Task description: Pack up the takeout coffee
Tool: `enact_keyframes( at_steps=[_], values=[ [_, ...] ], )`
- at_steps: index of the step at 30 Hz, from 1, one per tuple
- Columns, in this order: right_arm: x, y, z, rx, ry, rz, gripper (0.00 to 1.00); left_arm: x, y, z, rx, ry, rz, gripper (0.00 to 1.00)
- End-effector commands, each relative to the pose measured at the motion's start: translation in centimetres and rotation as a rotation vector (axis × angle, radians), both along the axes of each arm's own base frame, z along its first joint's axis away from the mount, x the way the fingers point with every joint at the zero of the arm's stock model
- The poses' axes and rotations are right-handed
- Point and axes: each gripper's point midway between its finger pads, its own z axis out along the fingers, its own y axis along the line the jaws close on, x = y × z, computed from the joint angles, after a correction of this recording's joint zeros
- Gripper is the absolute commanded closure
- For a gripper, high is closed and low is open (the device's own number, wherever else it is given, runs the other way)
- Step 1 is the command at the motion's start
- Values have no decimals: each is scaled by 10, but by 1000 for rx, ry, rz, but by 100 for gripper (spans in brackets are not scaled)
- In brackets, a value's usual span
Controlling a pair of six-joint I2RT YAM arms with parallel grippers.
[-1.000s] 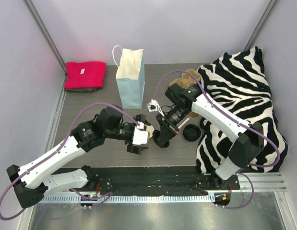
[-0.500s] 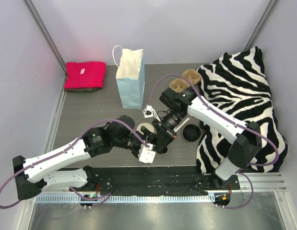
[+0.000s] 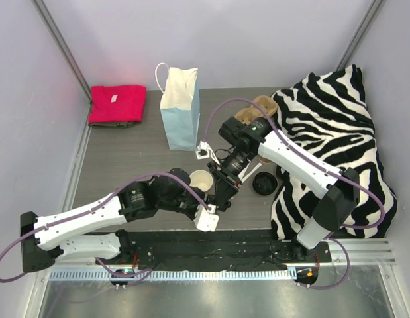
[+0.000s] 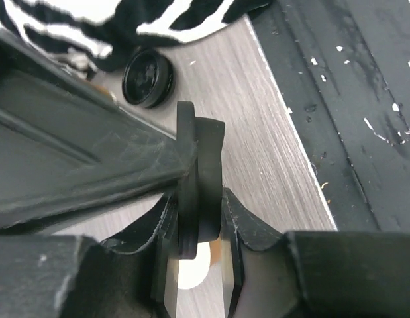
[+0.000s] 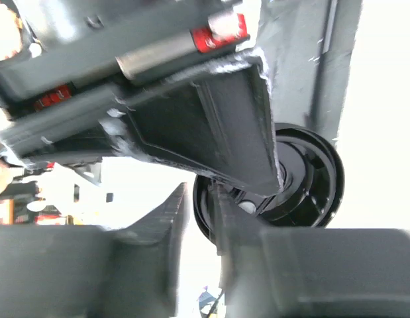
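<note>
The takeout coffee cup (image 3: 200,179) stands upright and uncovered on the table, tan with a pale rim. In the left wrist view the cup (image 4: 193,268) shows below the jaws. Just right of it, both grippers meet on a round black lid (image 4: 201,165), held on edge above the table. My left gripper (image 4: 199,222) is shut on the lid's rim, one finger against each face. My right gripper (image 5: 198,212) stands slightly open, and the lid (image 5: 304,179) lies against one finger with a gap at the other. In the top view my left gripper (image 3: 214,202) and right gripper (image 3: 224,191) touch tips.
A second black lid (image 3: 264,183) lies flat by the zebra cloth (image 3: 330,132). The brown pulp carrier (image 3: 254,112) sits behind the right arm. A light blue paper bag (image 3: 181,109) stands at the back, and a red cloth (image 3: 116,105) lies at the far left.
My left gripper swung right and toward the near edge, under the right gripper, and closed on the lid. The right jaws parted a little. The cup is now uncovered in the top view.
</note>
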Motion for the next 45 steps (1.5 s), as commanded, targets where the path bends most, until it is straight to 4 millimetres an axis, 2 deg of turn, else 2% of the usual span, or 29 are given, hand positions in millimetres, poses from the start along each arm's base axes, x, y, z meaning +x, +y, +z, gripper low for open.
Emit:
enact_keyframes(
  at_steps=[1, 4, 5, 6, 8, 9, 10, 11, 12, 13, 14, 15, 16, 18, 19, 20, 22, 23, 28, 32, 36, 45],
  values=[
    [10, -7, 34, -8, -68, -36, 61, 10, -1, 30, -101, 95, 165, 87],
    [54, -16, 43, 2, -126, -161, 50, 11, 6, 38, -145, 263, 280, 90],
    [70, -21, 46, 6, -138, -213, 47, 11, 7, 46, -172, 307, 301, 91],
    [98, -34, 47, -1, -150, -309, 45, 17, 9, 51, -194, 363, 355, 91],
    [133, -44, 63, 26, -201, -442, 44, 15, 8, 64, -241, 547, 424, 92],
    [151, -55, 67, 27, -229, -519, 44, 29, 11, 63, -248, 614, 491, 92],
    [157, -62, 73, 14, -299, -578, 44, 31, 12, 64, -262, 722, 551, 92],
    [174, -63, 80, 32, -377, -641, 44, 26, 9, 69, -263, 823, 533, 93],
    [177, -65, 72, 12, -385, -679, 45, 44, 12, 68, -287, 880, 586, 94],
    [179, -72, 83, 24, -468, -724, 44, 46, 10, 70, -304, 994, 630, 95],
    [184, -73, 85, 36, -504, -747, 45, 51, 8, 78, -340, 1043, 621, 96],
    [184, -76, 79, 15, -492, -765, 45, 63, 10, 79, -370, 1103, 662, 96],
    [185, -79, 79, 6, -515, -784, 46, 67, 10, 76, -383, 1153, 684, 96],
    [184, -82, 74, -6, -514, -807, 47, 75, 8, 83, -449, 1266, 720, 96],
    [185, -82, 75, 3, -524, -812, 48, 75, 8, 75, -448, 1309, 738, 96],
    [183, -81, 77, 13, -522, -811, 48, 77, 4, 81, -483, 1373, 739, 96],
    [180, -77, 79, 24, -510, -797, 49, 76, 3, 70, -484, 1455, 754, 96],
    [176, -73, 80, 34, -511, -780, 49, 78, 1, 73, -508, 1493, 754, 96],
    [152, -54, 65, 7, -533, -643, 49, 82, 5, 58, -495, 1554, 788, 97],
    [129, -26, 54, 7, -550, -534, 49, 87, 5, 52, -502, 1619, 800, 97],
    [120, -15, 38, -27, -587, -498, 49, 87, 5, 48, -493, 1639, 800, 97],
    [136, -11, 28, -81, -678, -545, 53, 76, 6, 43, -466, 1667, 757, 98]
  ],
)
